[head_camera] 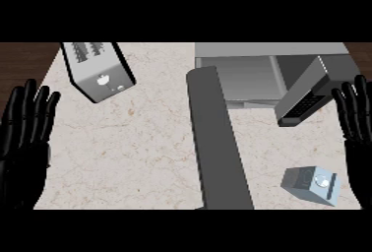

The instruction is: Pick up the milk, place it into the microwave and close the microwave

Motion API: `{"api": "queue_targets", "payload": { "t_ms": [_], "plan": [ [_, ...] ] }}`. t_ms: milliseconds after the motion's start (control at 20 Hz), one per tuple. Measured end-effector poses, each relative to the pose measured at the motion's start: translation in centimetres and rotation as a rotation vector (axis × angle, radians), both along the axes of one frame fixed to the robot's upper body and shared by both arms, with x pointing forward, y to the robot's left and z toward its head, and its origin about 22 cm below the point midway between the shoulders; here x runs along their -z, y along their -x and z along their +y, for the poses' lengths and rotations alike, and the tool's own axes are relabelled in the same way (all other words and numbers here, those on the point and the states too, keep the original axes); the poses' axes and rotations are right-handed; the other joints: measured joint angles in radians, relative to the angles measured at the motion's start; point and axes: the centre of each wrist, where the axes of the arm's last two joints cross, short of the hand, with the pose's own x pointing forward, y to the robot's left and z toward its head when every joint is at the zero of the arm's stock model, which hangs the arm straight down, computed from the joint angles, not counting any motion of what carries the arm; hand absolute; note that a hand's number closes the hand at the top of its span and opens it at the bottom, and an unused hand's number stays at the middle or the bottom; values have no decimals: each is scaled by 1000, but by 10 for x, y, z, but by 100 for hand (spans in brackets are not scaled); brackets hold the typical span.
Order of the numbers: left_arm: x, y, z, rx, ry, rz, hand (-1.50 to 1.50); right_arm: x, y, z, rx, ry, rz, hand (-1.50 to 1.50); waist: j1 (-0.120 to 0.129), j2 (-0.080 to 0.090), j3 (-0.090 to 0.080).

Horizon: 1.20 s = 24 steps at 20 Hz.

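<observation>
The small pale-blue milk carton (312, 184) lies on the beige marble bench (131, 147) near its front right corner, just right of the grey microwave's (247, 74) long open door (218, 142). A silver toaster (97, 70) stands back left. The left hand (25, 133) and right hand (356, 115) rest at the side edges, fingers straight, holding nothing.

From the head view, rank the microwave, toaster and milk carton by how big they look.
1. microwave, with its open door, covers the most area by far.
2. toaster, clearly smaller.
3. milk carton, smallest, though it lies nearer the view's lower edge, so its true size against the toaster is unsure.
</observation>
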Motion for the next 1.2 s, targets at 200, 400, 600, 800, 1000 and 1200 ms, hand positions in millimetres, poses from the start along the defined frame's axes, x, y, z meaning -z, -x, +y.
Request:
{"api": "queue_targets", "payload": {
  "t_ms": [200,400,600,800,1000,1200],
  "plan": [
    [-1,10,-4,-22,-20,-2,-150,0,17,4,77,-44,-39,-150,4,-3,-17],
    [4,13,-6,-52,43,44,-150,-6,44,19,78,-131,-50,-150,2,-6,-23],
    [10,26,-9,-59,118,85,-150,-8,66,41,7,-210,-28,-150,6,-6,-26],
    [20,41,-6,-57,142,93,-150,-8,77,54,-9,-234,-23,-150,9,-5,-27],
    [24,52,-4,-55,159,96,-150,-7,86,67,43,-241,-33,-150,10,-4,-27],
    [27,66,3,-56,159,104,-150,0,89,65,115,-232,-26,-150,11,-4,-27]
  ]
}}
